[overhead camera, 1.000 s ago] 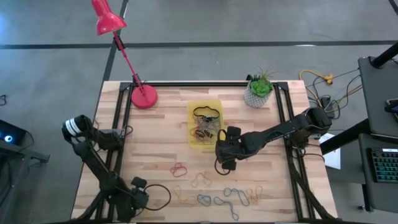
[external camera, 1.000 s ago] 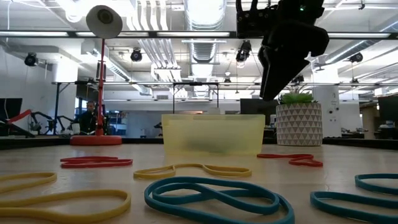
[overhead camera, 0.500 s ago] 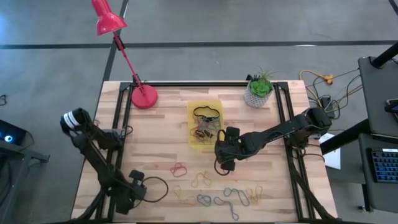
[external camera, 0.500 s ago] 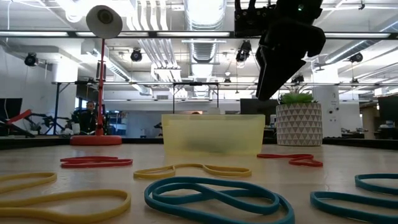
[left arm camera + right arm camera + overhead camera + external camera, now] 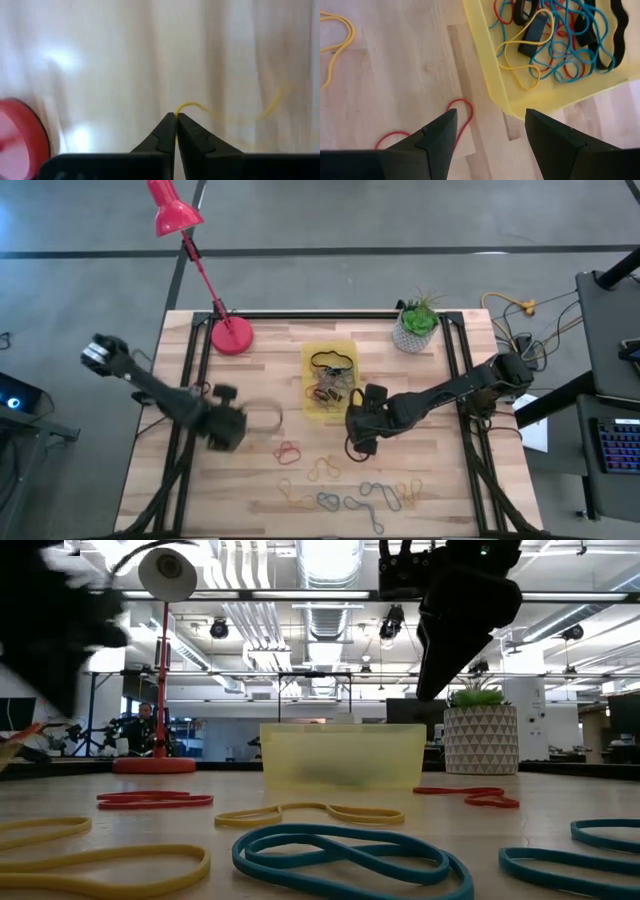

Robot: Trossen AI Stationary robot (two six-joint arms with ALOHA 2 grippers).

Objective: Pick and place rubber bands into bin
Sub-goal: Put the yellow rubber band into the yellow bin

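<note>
Table (image 5: 250, 380): pale matt wood planks. Bin (image 5: 495, 80): translucent yellow plastic, smooth. Rubber bands (image 5: 340, 850): matt elastic. Lamp (image 5: 175, 215): glossy red.

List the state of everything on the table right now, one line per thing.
Left gripper: shut on a yellow rubber band, carried above the table's left side.
Right gripper: open, empty, beside the bin's near corner.
Bin: upright, holding a tangle of bands.
Loose rubber bands: flat on the table's near part.
Red lamp: standing.
Plant pot: upright.
</note>
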